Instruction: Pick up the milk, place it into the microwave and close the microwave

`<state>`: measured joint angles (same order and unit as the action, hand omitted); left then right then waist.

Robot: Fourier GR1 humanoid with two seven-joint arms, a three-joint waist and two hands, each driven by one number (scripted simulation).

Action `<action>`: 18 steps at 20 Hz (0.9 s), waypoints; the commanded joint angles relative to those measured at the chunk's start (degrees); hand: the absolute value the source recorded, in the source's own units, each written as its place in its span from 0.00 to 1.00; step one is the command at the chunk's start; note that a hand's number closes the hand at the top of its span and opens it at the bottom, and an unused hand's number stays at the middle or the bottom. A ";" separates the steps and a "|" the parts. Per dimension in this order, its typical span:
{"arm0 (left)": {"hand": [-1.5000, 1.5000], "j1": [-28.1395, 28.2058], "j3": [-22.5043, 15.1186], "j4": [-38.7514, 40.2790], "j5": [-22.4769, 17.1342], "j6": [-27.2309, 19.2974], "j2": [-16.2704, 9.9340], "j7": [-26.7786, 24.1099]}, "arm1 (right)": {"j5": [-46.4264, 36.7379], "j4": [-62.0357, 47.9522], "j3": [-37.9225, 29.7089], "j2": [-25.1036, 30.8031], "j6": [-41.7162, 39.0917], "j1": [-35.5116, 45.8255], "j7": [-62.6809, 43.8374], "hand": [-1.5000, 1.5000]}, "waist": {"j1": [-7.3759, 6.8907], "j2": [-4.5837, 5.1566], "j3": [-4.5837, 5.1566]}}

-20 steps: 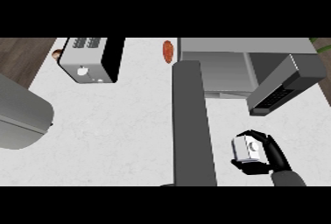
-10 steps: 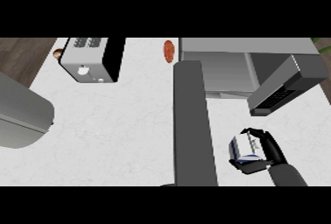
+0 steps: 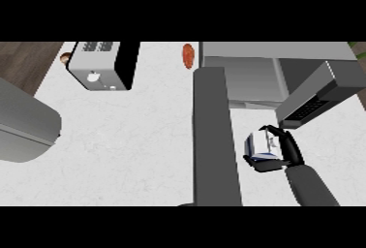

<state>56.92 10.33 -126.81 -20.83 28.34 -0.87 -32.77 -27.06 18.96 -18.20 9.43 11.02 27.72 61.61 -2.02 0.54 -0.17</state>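
White and blue, the milk carton sits in the right hand, whose black fingers and thumb curl round it from the right side and below, just in front of the microwave. The microwave stands at the far right of the pale bench, its door swung open toward the hand. The microwave's open grey door runs straight up the middle of the view, and the left hand is out of view, so I cannot tell how those fingers are set. A toaster stands at the far left, and a reddish item lies beside the microwave.
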 commanded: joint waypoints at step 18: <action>0.00 -5.03 5.55 4.43 -1.44 1.59 0.78 3.99 | 0.80 18.65 5.68 -4.92 -1.14 10.61 -20.49 1.00 | 1.63 -0.60 0.19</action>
<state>55.28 15.61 -123.92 -23.45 30.69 -0.36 -30.13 -26.31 35.84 -13.00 4.68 10.10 34.01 48.15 -0.33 -0.19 0.02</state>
